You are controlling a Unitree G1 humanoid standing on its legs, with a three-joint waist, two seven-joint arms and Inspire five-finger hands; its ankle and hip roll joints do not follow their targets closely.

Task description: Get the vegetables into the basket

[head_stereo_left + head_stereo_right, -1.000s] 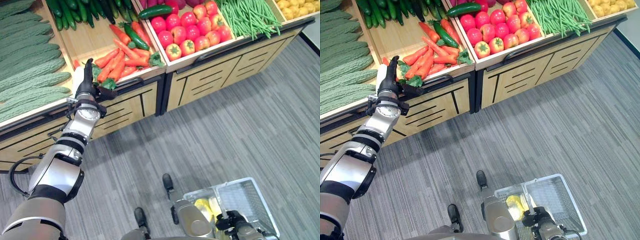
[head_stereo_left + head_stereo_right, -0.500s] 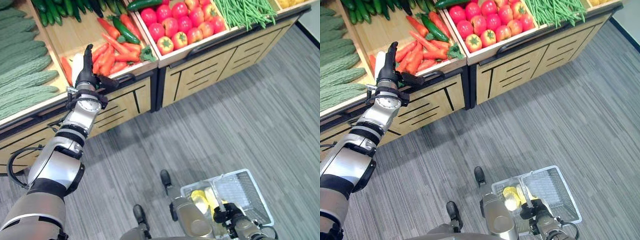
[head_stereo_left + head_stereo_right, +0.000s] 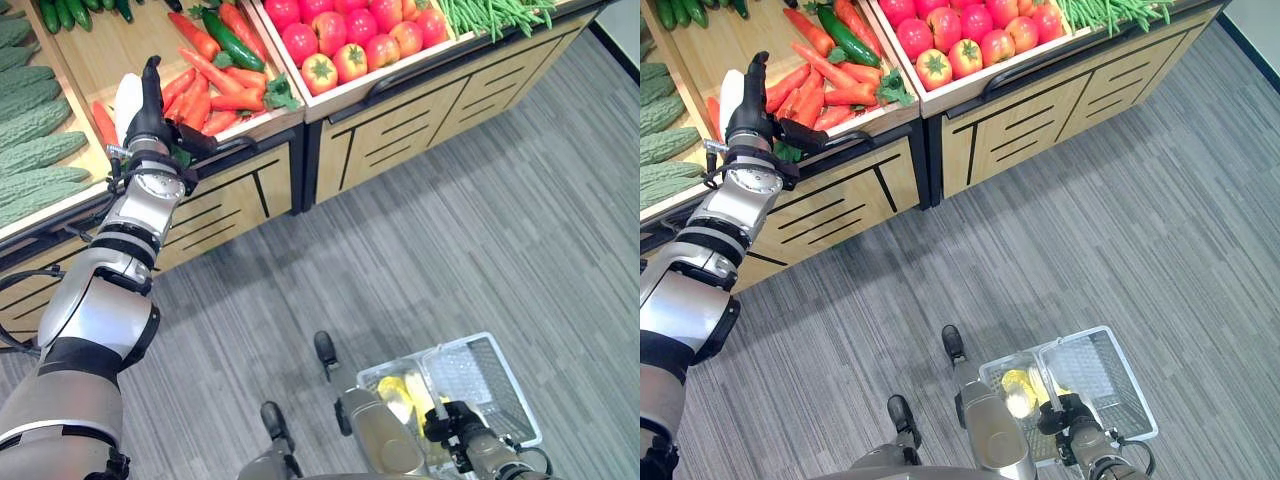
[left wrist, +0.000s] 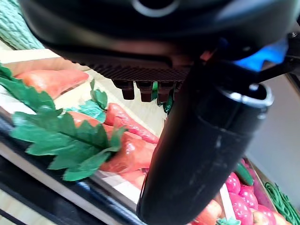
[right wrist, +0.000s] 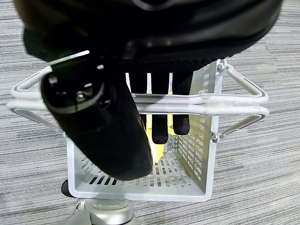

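Observation:
My left hand is open, its fingers straight, and reaches over the front edge of the wooden bin of orange carrots. The left wrist view shows the carrots and their green leaves just past the fingers, which touch nothing. Low at my right side, my right hand is shut on the handles of a white plastic basket. Yellow vegetables lie in the basket.
The wooden produce stand also holds bitter gourds at the left, a cucumber among the carrots, tomatoes and green beans. Dark handles run along its front. Grey striped floor lies between stand and basket.
The whole view has shifted, so the camera moved. My left hand has reached further in over the bin's front edge, towards the carrots. The right hand still holds the basket.

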